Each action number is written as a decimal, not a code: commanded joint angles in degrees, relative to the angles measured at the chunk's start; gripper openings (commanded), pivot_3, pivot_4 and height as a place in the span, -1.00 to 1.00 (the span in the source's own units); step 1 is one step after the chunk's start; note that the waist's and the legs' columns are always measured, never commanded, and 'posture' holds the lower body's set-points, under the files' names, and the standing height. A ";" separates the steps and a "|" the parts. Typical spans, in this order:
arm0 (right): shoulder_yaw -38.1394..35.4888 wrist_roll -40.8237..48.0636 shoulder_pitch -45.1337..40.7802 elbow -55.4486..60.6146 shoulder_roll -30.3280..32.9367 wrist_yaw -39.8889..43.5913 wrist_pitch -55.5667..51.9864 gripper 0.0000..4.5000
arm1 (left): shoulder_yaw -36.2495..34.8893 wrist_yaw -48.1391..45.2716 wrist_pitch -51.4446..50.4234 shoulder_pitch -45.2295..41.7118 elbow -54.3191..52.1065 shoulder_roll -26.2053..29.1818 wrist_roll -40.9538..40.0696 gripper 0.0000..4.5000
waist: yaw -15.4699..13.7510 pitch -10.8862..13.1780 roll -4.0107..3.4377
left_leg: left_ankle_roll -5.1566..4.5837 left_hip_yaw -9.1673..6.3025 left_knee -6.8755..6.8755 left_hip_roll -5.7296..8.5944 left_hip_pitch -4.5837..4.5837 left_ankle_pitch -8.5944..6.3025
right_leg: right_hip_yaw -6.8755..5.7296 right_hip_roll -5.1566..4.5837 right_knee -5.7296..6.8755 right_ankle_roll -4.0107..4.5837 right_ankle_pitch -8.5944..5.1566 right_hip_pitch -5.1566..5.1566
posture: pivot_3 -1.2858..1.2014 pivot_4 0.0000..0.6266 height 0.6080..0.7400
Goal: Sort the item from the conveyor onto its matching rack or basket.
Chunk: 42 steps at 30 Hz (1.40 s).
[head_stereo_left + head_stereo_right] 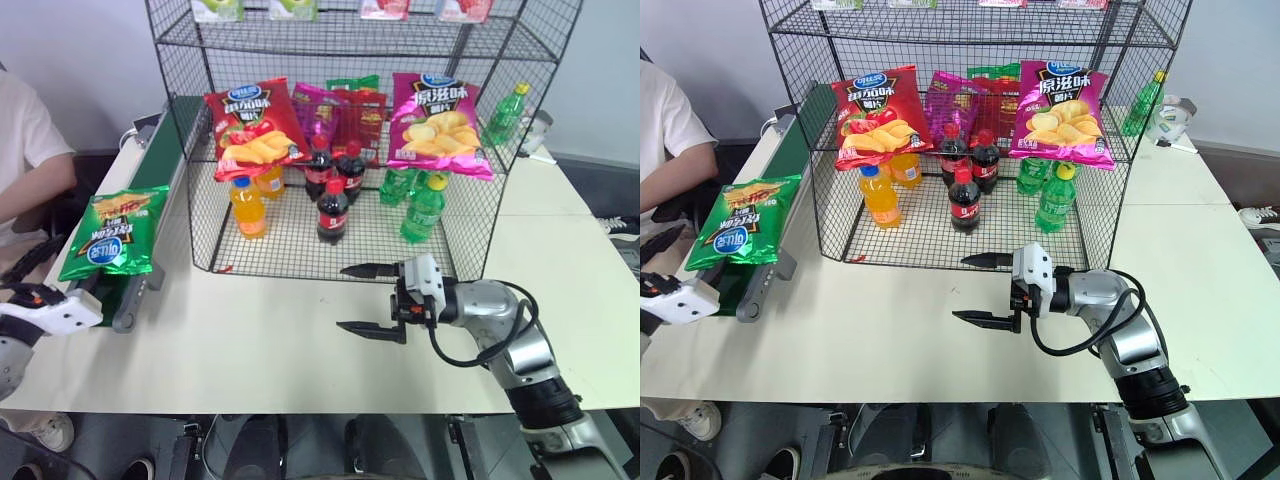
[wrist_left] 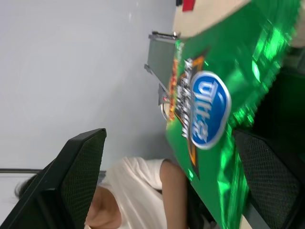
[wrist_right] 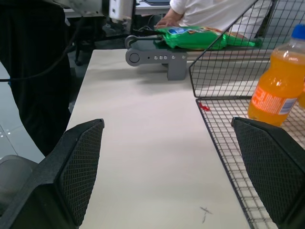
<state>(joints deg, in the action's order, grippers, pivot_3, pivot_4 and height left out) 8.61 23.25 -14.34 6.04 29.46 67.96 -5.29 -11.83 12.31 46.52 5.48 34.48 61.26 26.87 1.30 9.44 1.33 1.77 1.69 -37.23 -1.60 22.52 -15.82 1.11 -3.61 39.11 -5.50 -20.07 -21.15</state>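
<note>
The green crisp bag (image 1: 115, 232) lies on the conveyor's (image 1: 150, 160) near end, just ahead of the left gripper (image 1: 25, 297), its long axis along the belt. That gripper gapes wide and empty, as does the right gripper (image 1: 372, 298), which hangs well apart before the rack (image 1: 480, 215).

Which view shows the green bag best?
Left eye view: the whole green bag lies on the conveyor, unobstructed. Right eye view matches it. Left wrist view shows it close but cropped; right wrist view shows it far off, edge-on.
</note>
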 commanded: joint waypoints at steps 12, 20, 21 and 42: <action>-0.28 0.53 -1.42 0.87 0.02 0.65 0.67 0.98 | -12.49 -3.56 -3.87 17.63 -16.60 -5.03 -2.61 1.00 | -0.11 0.00 0.00 | 0.00 -0.01 0.00 0.00 -0.05 0.00 | 0.05 -0.03 -0.01 0.01 0.00 0.08 | 0.03 -0.52 0.98; -0.32 0.39 -1.56 0.77 0.06 0.83 0.76 0.98 | -11.27 -3.93 -4.70 15.73 -13.61 -5.27 -2.00 1.00 | -0.13 0.00 0.01 | 0.00 -0.01 0.00 0.01 -0.05 0.00 | 0.05 -0.03 -0.01 0.01 0.00 0.09 | 0.03 -0.52 0.98; -0.42 0.41 -1.55 0.80 0.12 0.80 0.73 0.98 | -10.06 -4.16 -5.43 14.54 -11.85 -5.21 -1.45 1.00 | -0.13 -0.01 0.01 | 0.00 -0.01 0.00 0.01 -0.06 0.00 | 0.04 -0.03 -0.01 0.01 0.00 0.09 | 0.03 -0.52 0.98; -1.61 0.62 -1.70 0.73 0.68 -1.11 0.59 0.98 | -7.99 -2.88 -5.68 4.25 -9.81 -3.59 -2.15 1.00 | -0.06 -0.04 0.06 | 0.00 -0.02 0.01 0.00 -0.05 0.00 | 0.00 -0.02 0.00 0.00 0.00 0.06 | 0.03 -0.52 0.98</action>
<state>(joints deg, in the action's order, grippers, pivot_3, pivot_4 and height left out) 8.19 23.25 -15.82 5.63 30.23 67.02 -5.20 -17.14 9.02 40.81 9.06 26.50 57.00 26.30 1.24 9.41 1.40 1.77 1.67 -37.22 -1.59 22.47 -15.82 1.12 -3.63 39.11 -5.50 -20.08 -21.09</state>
